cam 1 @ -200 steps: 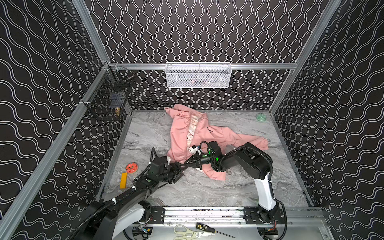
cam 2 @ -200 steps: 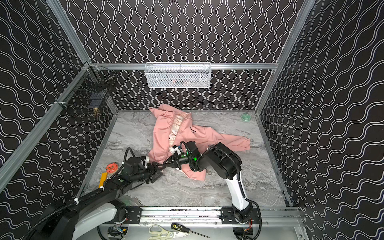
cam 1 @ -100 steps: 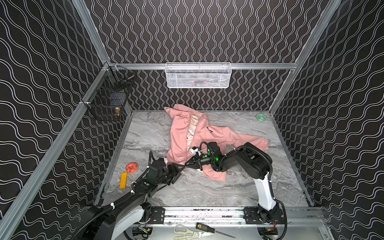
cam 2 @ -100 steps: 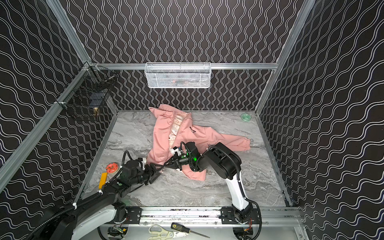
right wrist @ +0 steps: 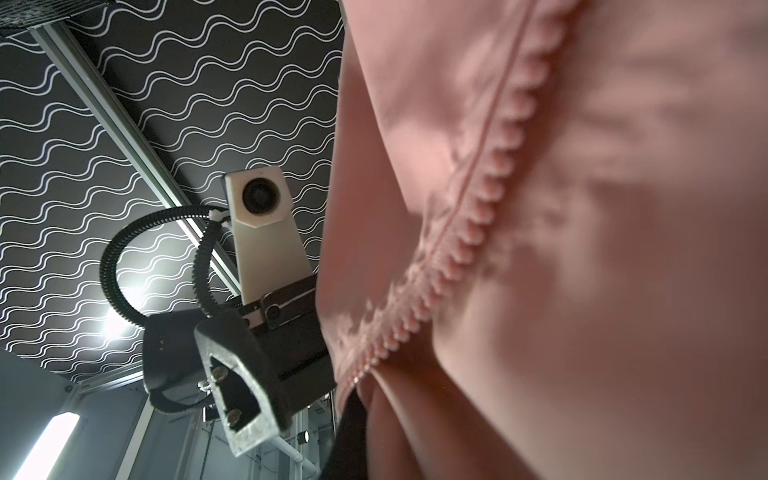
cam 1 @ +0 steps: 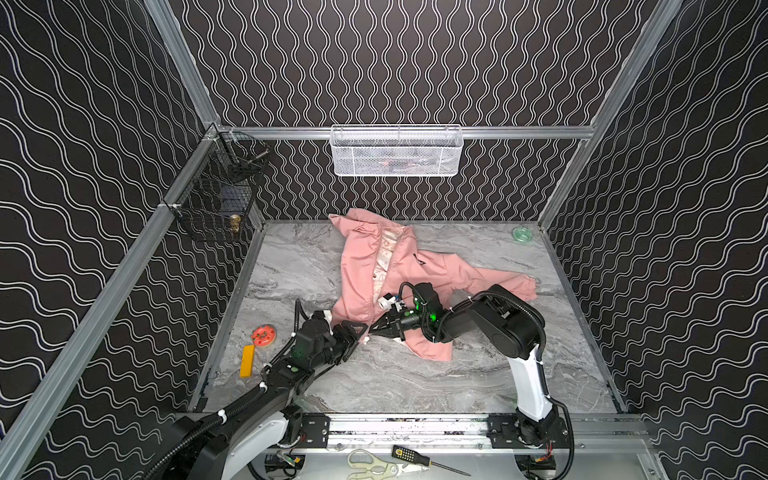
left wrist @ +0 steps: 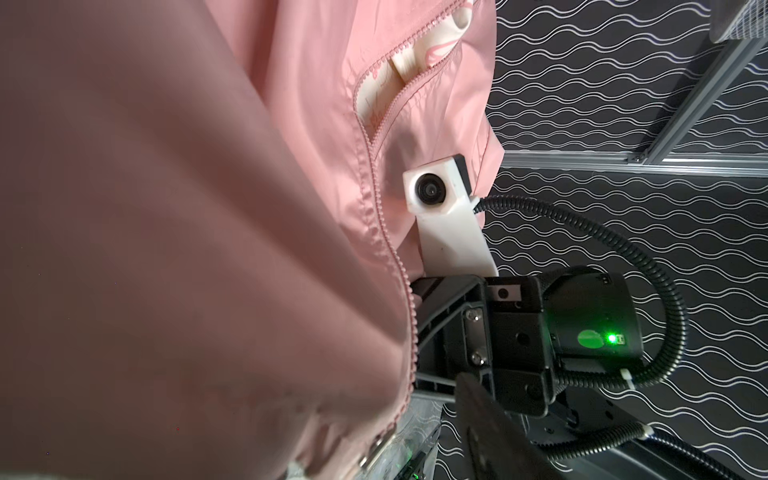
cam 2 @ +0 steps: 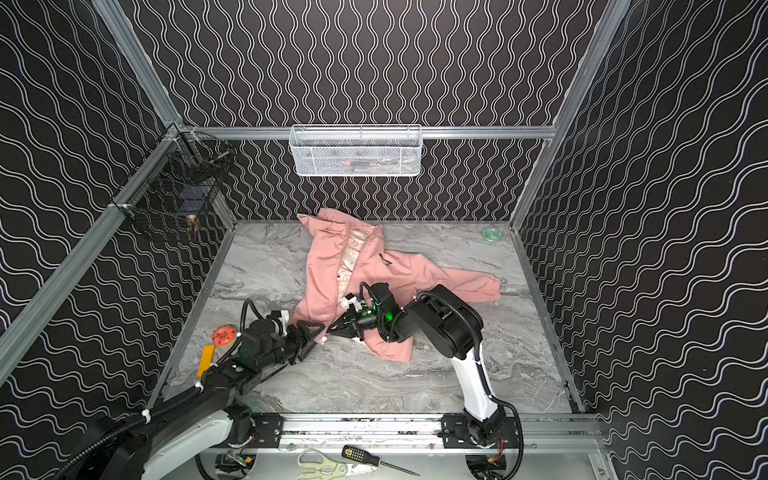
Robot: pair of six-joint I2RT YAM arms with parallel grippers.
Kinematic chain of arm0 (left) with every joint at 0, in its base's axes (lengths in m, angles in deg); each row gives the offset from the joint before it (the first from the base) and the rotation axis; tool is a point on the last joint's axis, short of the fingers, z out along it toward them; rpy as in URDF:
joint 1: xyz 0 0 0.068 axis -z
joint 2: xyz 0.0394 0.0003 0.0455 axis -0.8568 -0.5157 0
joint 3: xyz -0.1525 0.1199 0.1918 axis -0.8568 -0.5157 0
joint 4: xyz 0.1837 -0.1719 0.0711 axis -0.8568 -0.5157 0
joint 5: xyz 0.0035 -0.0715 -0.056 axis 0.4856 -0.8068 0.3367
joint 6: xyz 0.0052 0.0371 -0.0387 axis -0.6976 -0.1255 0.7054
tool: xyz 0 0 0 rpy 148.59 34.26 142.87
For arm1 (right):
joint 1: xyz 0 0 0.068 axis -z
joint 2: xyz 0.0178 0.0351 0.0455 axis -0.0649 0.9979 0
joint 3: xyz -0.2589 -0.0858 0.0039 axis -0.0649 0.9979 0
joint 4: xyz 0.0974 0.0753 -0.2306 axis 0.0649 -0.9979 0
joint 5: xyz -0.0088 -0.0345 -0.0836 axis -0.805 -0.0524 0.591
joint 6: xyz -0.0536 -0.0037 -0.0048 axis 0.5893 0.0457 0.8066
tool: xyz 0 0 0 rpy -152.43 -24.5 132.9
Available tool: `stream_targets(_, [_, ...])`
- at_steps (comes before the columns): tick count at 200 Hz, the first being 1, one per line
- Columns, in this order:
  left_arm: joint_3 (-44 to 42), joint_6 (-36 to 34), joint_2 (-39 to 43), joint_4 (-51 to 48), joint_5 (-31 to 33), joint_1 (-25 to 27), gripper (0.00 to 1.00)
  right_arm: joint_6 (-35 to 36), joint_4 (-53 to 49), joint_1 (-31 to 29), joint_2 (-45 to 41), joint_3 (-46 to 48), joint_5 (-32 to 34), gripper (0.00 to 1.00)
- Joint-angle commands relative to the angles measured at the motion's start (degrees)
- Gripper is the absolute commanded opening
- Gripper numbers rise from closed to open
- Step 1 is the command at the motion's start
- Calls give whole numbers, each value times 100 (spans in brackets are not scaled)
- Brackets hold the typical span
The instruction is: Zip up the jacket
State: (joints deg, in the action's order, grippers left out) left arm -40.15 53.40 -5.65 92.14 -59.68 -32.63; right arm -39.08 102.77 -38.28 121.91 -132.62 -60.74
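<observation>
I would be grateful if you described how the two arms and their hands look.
The left arm and right arm are black with white lower shells, ribbed black cable hoses and green lights. The left hand and right hand have black open-frame fingers and white camera mounts.

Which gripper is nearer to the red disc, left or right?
Left. The left gripper is beside the jacket hem, on the side facing the red disc. The right gripper meets it from the opposite side, slightly farther away.

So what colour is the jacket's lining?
Pale cream with a pink print; the lining shows best in the left wrist view.
</observation>
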Motion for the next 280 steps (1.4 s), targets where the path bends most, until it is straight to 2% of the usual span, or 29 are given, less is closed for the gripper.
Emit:
stream_targets(1, [-112,-14,18,121,167,10,65,36,52,-6,-51,-4,-25,0])
stream_targets(68, [-146,-90,-185,628,97,4,62,354,-446,41,-207,13,-25,0])
stream_targets(145, [-277,-90,229,637,15,-2,45,422,-496,126,-255,103,-20,0])
stream_targets(166, [-308,-90,54,945,-161,4,42,423,-492,135,-247,107,-33,0])
stream_targets(192, [-283,-99,-259,1385,-374,4,34,414,-466,157,-234,128,-56,0])
stream_targets(280, [-151,-169,-725,1936,-798,11,19,414,-387,282,-306,258,-105,0])
